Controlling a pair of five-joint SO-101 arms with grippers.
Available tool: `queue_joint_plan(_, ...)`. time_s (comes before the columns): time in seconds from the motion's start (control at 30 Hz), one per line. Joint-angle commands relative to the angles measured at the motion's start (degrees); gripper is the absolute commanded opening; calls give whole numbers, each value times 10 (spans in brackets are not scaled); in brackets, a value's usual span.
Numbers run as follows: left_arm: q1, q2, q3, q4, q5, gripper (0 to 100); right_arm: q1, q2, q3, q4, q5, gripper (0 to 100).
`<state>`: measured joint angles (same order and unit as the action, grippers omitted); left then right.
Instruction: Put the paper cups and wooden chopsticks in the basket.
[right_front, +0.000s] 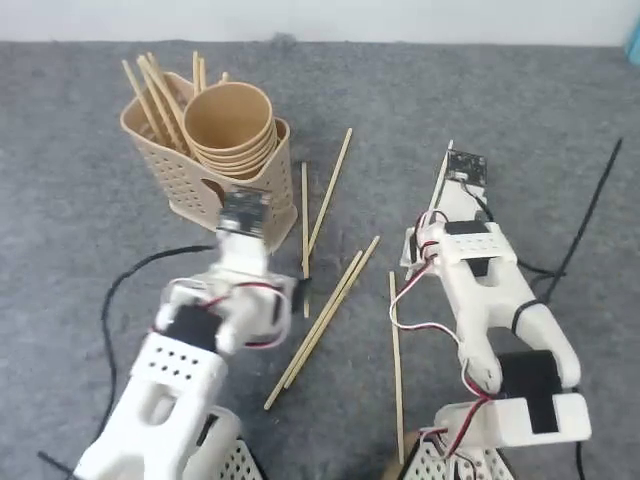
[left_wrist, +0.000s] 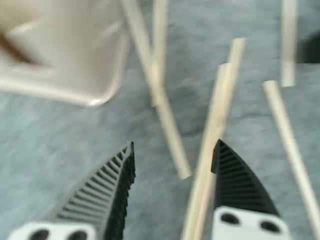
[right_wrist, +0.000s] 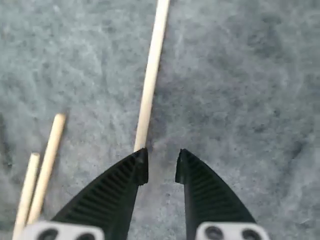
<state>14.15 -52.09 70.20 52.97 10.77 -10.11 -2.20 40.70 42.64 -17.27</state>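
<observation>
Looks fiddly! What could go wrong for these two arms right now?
The left gripper hangs open over crossing wooden chopsticks, so it might pinch two or scatter them. That arm sits close to the beige perforated plastic basket and could bump it. The right gripper may miss the wooden chopstick ending at one fingertip.

You have bright, even light across the counter (right_front: 90, 130). The chopsticks (right_front: 330, 190) throw only thin, soft shadows. In your right wrist view one such shadow lies close beside its stick.
</observation>
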Motion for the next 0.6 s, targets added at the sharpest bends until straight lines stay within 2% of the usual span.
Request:
queue_joint_plan(0.0,63,33,-8,-86,70,234,10,-4,-16,2,-8,99)
queue_joint_plan(0.13,62,172,-27,-163,116,234,8,-4,-16,2,-8,99)
queue_joint_plan(0.2,62,252,-59,-171,135,234,8,-4,-16,1,-8,99)
queue_joint_plan(0.37,33,389,-188,-84,169,232,10,-4,-16,0,-8,99)
queue_joint_plan(0.57,28,484,-274,-32,193,231,12,-4,-16,-1,-8,95)
